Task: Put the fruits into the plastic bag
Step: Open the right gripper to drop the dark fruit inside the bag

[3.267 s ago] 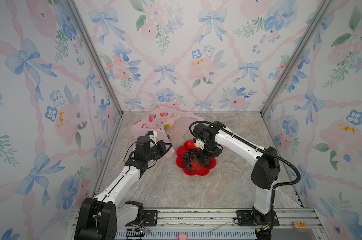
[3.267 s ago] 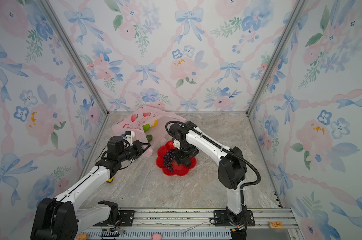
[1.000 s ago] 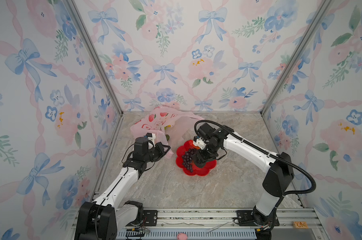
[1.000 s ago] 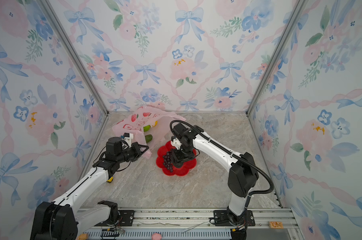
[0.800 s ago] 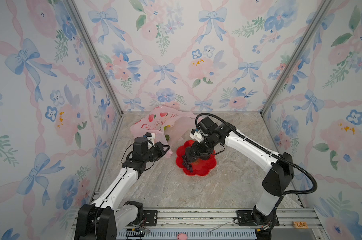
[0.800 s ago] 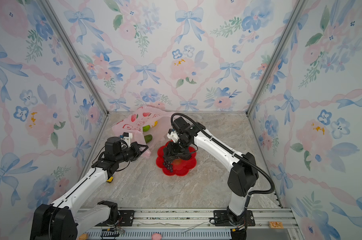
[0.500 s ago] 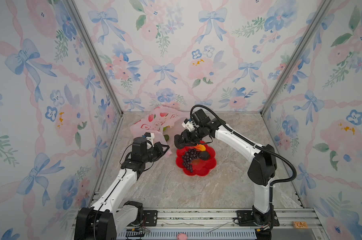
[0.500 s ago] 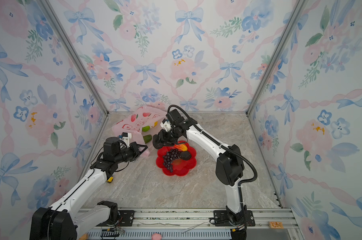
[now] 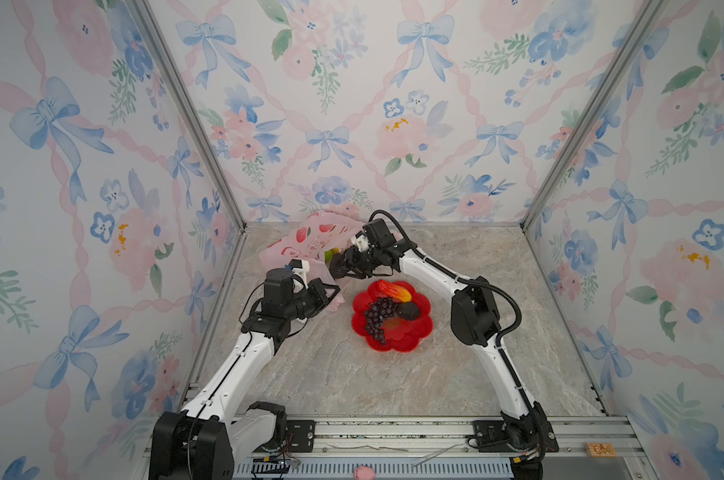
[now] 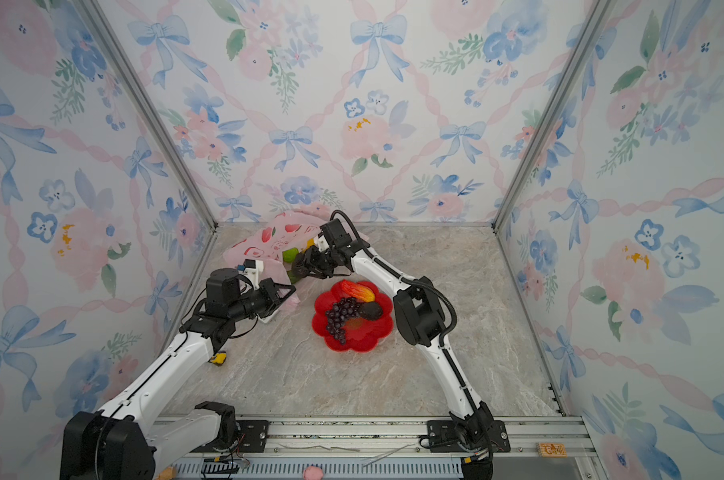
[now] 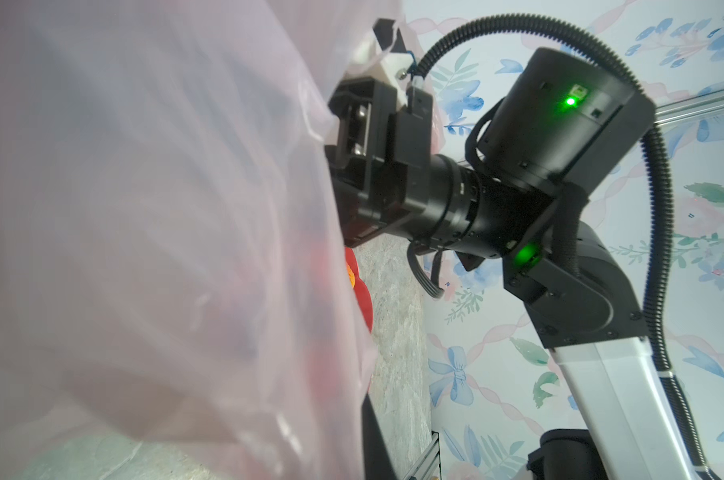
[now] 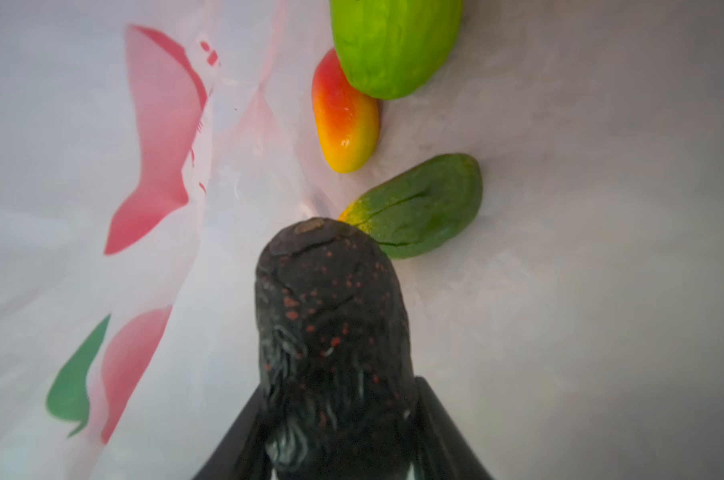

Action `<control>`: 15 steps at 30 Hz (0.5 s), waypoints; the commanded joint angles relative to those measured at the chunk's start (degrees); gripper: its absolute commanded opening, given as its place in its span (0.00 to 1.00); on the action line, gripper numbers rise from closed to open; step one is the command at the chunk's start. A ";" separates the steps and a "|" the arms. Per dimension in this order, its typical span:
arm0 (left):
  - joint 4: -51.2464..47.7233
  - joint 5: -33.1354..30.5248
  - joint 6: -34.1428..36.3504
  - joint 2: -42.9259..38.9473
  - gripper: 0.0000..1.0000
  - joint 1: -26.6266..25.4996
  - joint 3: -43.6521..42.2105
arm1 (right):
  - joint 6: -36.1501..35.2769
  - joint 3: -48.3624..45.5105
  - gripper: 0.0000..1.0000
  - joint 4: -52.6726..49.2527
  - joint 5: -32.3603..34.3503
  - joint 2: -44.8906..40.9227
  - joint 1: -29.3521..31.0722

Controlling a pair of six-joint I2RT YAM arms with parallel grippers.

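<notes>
Arms of a two-armed robot meet just left of centre in both top views, above a grey marble-look tabletop (image 9: 393, 382). Left arm stretches up from the lower left, its forearm low and nearly level. Its left gripper (image 9: 332, 294) has the fingers pressed together on a fold of the plastic bag (image 9: 310, 245). The bag is a thin, crinkly, translucent pink film printed with red fruit, heaped at upper centre left by the back wall.

Right arm rises from the lower right, bends sharply at the elbow and reaches leftward. Its right gripper (image 9: 337, 266) points into the bag's mouth, pinching a blackish oval fruit (image 12: 335, 324) that is rough-skinned, matt and speckled red.

Inside the bag, the right wrist view shows a glossy red-yellow mango (image 12: 345, 120) touching a smooth, bright green cucumber-like piece (image 12: 393, 45). Close by lies a plump, dark green rounded fruit (image 12: 422, 208) with a yellow tip.

Just right of the bag, at frame centre, sits a shiny red flower-shaped plate (image 9: 418, 336). It holds a second mango (image 9: 395, 291), a knobbly dark purple grape bunch (image 9: 374, 318) and a second blackish oval (image 9: 408, 309).
</notes>
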 commanded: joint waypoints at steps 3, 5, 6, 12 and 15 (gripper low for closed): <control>-0.05 1.37 1.28 1.00 0.00 0.31 1.95 | 11.27 8.85 0.44 12.88 -2.60 7.18 0.97; -0.05 1.54 1.25 1.54 0.00 0.31 2.12 | 14.33 11.42 0.45 16.42 -2.71 9.66 1.41; -0.03 1.78 1.28 1.84 0.00 0.25 2.08 | 15.25 12.69 0.46 17.08 -2.55 10.64 1.65; -0.06 2.33 1.62 2.79 0.00 0.17 4.32 | 18.64 16.96 0.55 19.74 -2.27 14.99 2.92; -0.05 2.42 1.63 2.94 0.00 0.17 4.07 | 18.51 16.83 0.63 20.03 -2.09 15.12 3.10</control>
